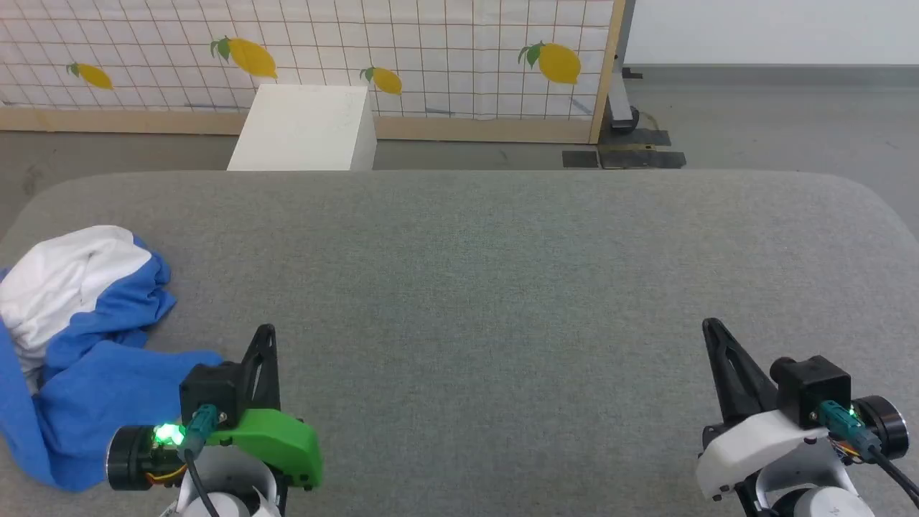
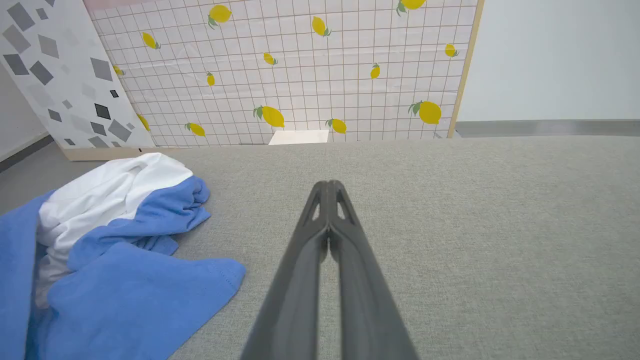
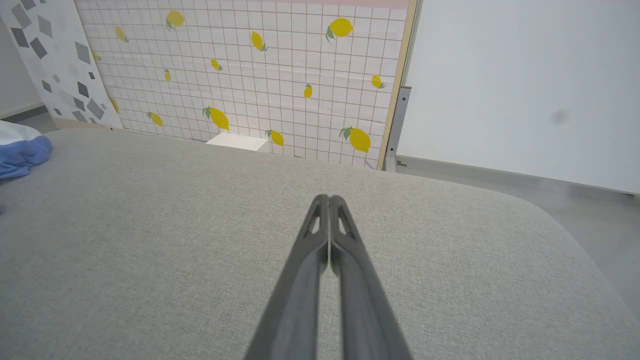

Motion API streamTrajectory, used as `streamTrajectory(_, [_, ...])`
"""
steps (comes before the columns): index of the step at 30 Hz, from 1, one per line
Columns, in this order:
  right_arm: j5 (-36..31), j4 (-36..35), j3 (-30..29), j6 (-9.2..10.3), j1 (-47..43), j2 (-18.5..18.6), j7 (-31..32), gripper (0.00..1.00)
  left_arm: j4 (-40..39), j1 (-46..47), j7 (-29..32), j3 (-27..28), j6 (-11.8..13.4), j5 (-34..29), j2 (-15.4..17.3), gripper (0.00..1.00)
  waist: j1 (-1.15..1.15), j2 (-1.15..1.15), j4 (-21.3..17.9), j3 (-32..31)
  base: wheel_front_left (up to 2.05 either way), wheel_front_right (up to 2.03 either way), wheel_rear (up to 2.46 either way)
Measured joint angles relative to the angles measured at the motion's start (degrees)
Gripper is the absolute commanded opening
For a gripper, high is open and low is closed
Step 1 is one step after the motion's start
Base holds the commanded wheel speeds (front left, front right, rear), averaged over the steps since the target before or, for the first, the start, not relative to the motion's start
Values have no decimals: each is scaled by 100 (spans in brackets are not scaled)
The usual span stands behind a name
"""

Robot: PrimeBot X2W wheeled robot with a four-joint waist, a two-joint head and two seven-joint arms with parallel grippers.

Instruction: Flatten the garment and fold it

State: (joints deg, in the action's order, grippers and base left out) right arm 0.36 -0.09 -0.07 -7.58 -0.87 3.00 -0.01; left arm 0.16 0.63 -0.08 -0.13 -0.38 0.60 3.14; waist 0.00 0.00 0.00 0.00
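The garment (image 1: 79,337), white with bright blue sleeves, lies crumpled in a heap at the left end of the grey table (image 1: 502,287). In the left wrist view the garment (image 2: 110,250) lies to the left of my fingers. My left gripper (image 1: 264,332) is shut and empty, just right of the heap's nearest blue fold; its tips (image 2: 328,184) meet above bare table. My right gripper (image 1: 711,327) is shut and empty over the right side of the table, tips together (image 3: 328,197). A blue edge of the garment (image 3: 20,150) shows at the far left of the right wrist view.
A white box (image 1: 305,129) stands on the floor behind the table's far edge. A lemon-print tiled panel (image 1: 359,50) closes the back. A dark stand base (image 1: 632,143) sits on the floor at the back right. The table's corners are rounded.
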Motion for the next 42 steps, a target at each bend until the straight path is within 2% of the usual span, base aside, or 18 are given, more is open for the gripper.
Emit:
streamTrajectory(35, [0, 0, -1, 0, 0, 0, 0, 0, 0, 0, 0, -1, 0, 0, 0, 0, 0, 0, 0, 0, 0, 0, 0])
streamTrajectory(36, [1, 0, 0, 0, 0, 0, 0, 100, 0, 0, 0, -1, -1, 0, 0, 100, 0, 0, 0, 0, 0, 0, 0])
streamTrajectory(42, [4, 0, -7, 0, -3, 1, -1, 100, 5, 1, -1, -23, -1, 19, 1, 100, 0, 0, 0, 0, 0, 0, 0])
